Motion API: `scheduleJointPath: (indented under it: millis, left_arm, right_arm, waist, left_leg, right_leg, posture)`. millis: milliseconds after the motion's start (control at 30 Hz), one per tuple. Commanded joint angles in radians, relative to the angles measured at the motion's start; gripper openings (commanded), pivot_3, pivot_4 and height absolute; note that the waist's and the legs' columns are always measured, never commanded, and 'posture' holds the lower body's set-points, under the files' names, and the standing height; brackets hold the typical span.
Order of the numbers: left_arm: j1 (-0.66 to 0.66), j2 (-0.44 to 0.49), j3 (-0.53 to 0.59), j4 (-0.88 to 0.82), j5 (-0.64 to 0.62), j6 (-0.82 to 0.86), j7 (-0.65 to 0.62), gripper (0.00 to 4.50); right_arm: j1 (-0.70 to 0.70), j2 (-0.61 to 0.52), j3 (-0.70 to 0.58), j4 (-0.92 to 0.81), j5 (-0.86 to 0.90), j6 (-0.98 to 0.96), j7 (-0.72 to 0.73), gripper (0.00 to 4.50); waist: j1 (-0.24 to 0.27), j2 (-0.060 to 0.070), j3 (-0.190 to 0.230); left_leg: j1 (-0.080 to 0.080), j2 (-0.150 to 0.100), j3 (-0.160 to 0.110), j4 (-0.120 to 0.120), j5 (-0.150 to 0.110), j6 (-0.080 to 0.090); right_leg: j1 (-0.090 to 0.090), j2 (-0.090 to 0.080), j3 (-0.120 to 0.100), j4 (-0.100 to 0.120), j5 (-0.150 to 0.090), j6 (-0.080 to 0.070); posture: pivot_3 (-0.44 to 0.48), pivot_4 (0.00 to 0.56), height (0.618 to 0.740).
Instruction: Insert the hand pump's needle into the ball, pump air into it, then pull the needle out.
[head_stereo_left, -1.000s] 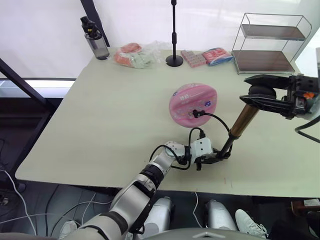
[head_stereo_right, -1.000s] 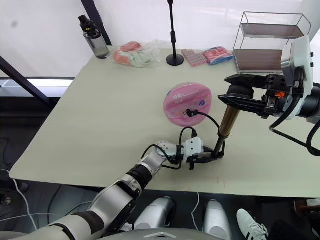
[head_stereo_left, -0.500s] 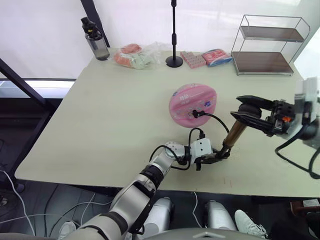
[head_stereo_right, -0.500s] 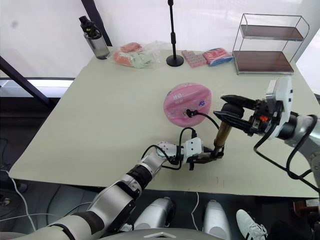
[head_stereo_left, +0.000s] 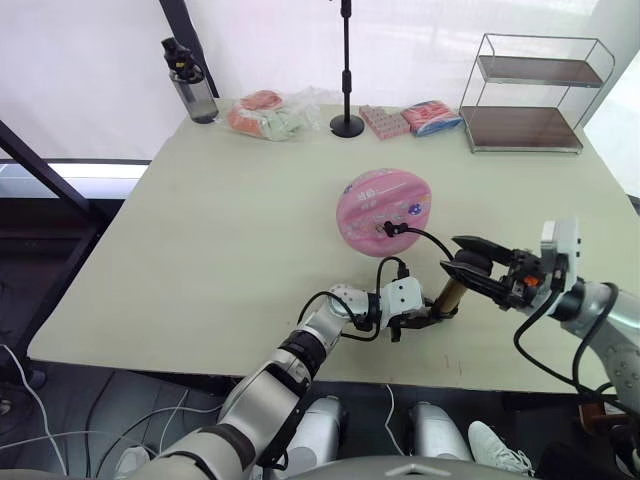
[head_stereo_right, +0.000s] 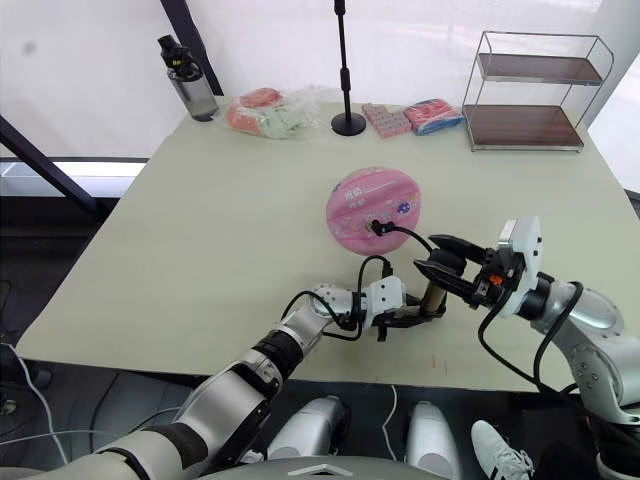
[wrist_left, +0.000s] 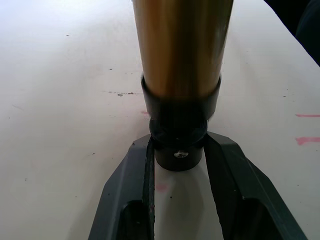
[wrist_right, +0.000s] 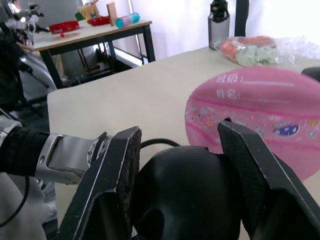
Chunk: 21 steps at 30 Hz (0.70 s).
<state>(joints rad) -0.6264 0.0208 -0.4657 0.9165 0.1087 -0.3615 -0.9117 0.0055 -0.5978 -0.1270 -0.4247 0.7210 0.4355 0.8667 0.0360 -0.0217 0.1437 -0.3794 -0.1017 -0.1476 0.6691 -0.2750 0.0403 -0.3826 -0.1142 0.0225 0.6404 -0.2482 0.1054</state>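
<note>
Gold-bronze hand pump (head_stereo_left: 449, 296) standing tilted near the desk's (head_stereo_left: 220, 240) front edge, base cap pinched in the left hand (wrist_left: 177, 160), black T-handle clamped by the right hand (wrist_right: 182, 165). Pink ball (head_stereo_left: 385, 209) just behind on the desk, thin black hose (head_stereo_left: 425, 236) curving to it, needle (head_stereo_left: 386, 228) at its surface.
</note>
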Motion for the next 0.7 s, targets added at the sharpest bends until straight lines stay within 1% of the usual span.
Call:
scheduleJointPath:
  millis: [33,200,333,500,700]
  left_arm:
    - [0.018,0.021,-0.005,0.077,0.055,0.053,0.033,1.08]
    - [0.015,0.019,-0.001,0.080,0.059,0.054,0.034,1.08]
    - [0.015,0.018,0.000,0.082,0.059,0.053,0.036,1.08]
    - [0.015,0.017,0.001,0.084,0.060,0.051,0.034,1.08]
    - [0.016,0.016,0.005,0.086,0.063,0.051,0.032,1.08]
  right_arm:
    - [0.037,0.016,0.067,0.035,-0.024,0.013,0.030,2.02]
    - [0.003,0.021,0.041,0.038,-0.006,0.022,0.018,2.02]
    - [-0.035,-0.006,0.009,0.024,0.007,0.032,0.020,2.02]
    - [-0.145,-0.088,-0.083,-0.013,0.082,0.094,0.007,2.02]
    - [-0.270,-0.188,-0.192,-0.023,0.221,0.201,-0.017,2.02]
  waist:
    - [0.000,0.000,0.000]
    - [0.000,0.000,0.000]
    - [-0.001,0.000,0.000]
    - [0.000,0.003,0.003]
    - [0.000,0.005,0.006]
  left_leg:
    - [0.000,0.000,0.000,0.000,0.000,0.000]
    - [0.000,0.000,0.000,0.000,0.000,0.000]
    - [0.000,0.000,0.000,0.000,0.000,0.000]
    - [-0.001,0.000,0.000,0.000,0.000,0.000]
    - [-0.003,0.000,0.001,0.000,0.000,0.000]
  right_leg:
    - [0.000,0.000,0.000,0.000,0.000,0.000]
    - [0.000,0.000,0.000,0.000,0.000,0.000]
    - [0.000,0.000,0.000,0.000,0.000,0.000]
    - [0.000,0.000,0.000,0.000,0.000,0.000]
    - [-0.002,0.000,0.000,0.000,0.000,0.000]
  posture:
    - [0.000,0.150,0.736]
    - [0.000,0.150,0.736]
    - [0.000,0.150,0.736]
    - [0.000,0.150,0.736]
    - [0.000,0.150,0.736]
